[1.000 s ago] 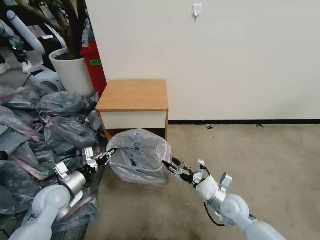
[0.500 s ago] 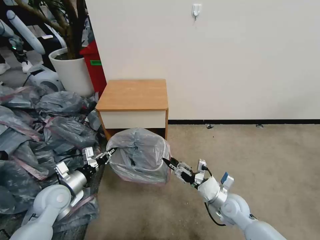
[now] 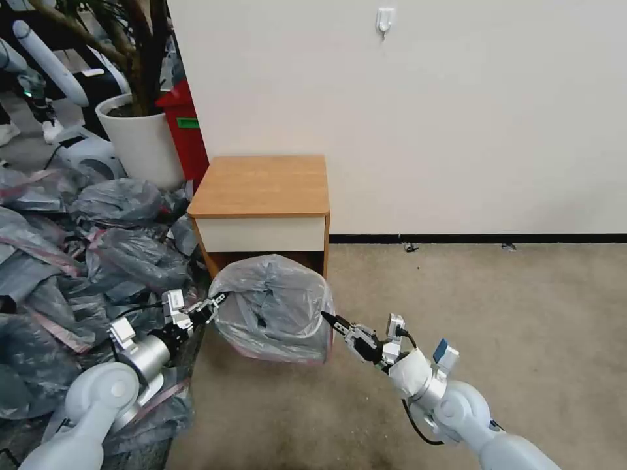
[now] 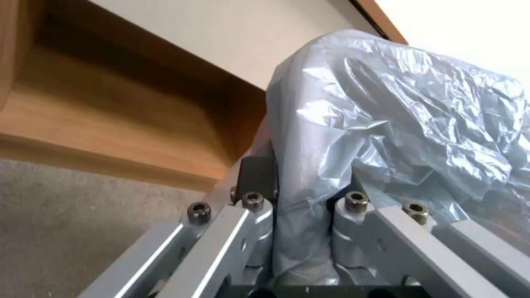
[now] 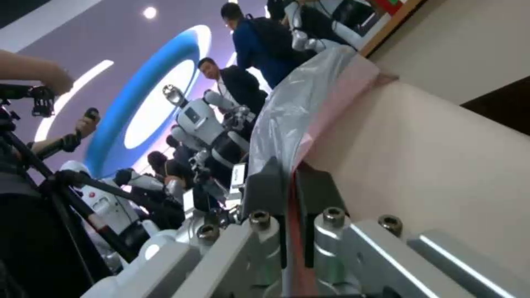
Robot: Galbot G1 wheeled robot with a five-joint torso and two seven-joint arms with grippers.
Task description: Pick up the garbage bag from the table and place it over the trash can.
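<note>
The grey translucent garbage bag [image 3: 274, 307] is draped like a hood over the trash can, which it hides, on the floor in front of the table [image 3: 261, 186]. Its pink-red band [image 3: 287, 358] runs along the lower edge. My left gripper [image 3: 219, 299] is shut on the bag's left side; in the left wrist view the plastic [image 4: 397, 116] bunches between the fingers [image 4: 256, 182]. My right gripper [image 3: 326, 318] is shut on the pink rim at the bag's right side, with the band [image 5: 337, 103] pinched between the pads [image 5: 268, 182]. A cream wall [image 5: 430, 174], apparently the can's side, lies beside them.
A big heap of grey bags [image 3: 78, 261] covers the floor to the left, under my left arm. A white planter [image 3: 140, 140] and a red bin [image 3: 186, 130] stand behind it. Bare carpet [image 3: 490, 313] stretches to the right up to the wall [image 3: 424, 117].
The right gripper's fingers have shut on the bag's right rim and the arm has shifted slightly. The bag's top has sunk a little. The left gripper has held still.
</note>
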